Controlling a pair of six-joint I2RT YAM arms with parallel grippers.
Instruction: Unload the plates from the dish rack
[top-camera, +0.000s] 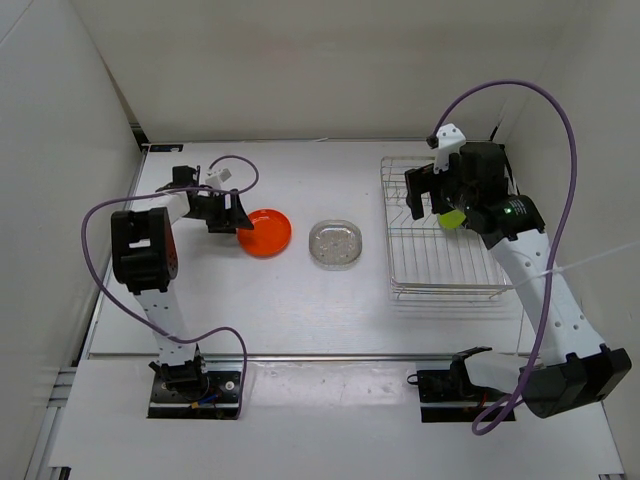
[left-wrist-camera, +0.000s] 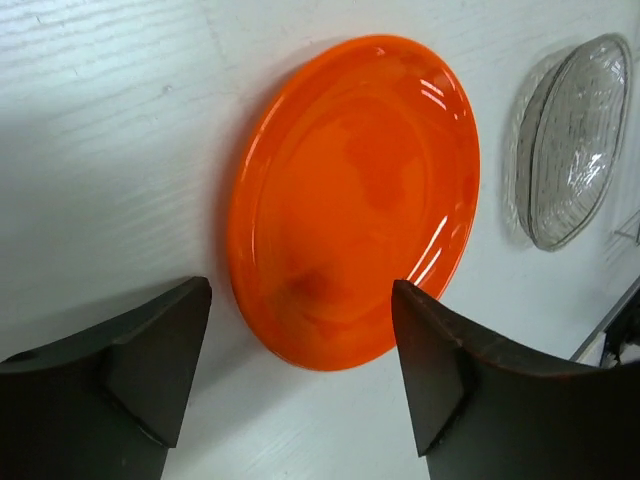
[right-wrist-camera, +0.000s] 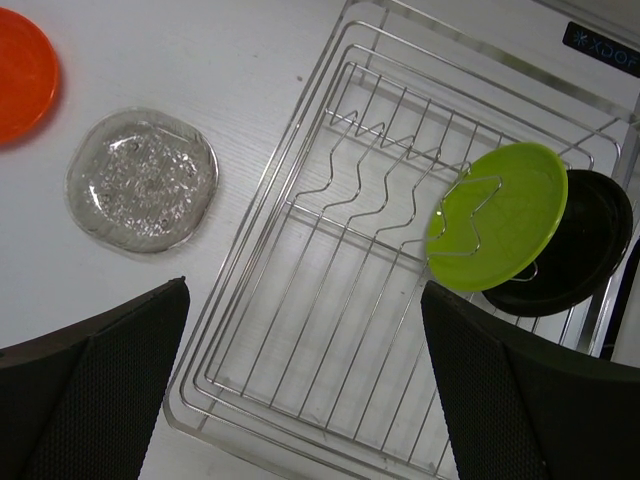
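The orange plate (top-camera: 266, 232) lies flat on the white table left of centre. My left gripper (top-camera: 238, 215) is at its left rim, open. In the left wrist view the two fingers stand apart on either side of the near rim of the orange plate (left-wrist-camera: 355, 195), with nothing held. The clear plate (top-camera: 335, 244) lies flat just right of it. The dish rack (top-camera: 445, 292) stands at the right. In it the lime green plate (right-wrist-camera: 500, 215) leans upright against the black plate (right-wrist-camera: 585, 250). My right gripper (right-wrist-camera: 305, 288) hovers open over the rack's bare bars.
White walls close in the table at the back and on both sides. Purple cables loop above both arms (top-camera: 560, 120). The clear plate (right-wrist-camera: 142, 180) lies close to the rack's left rim (right-wrist-camera: 262, 200).
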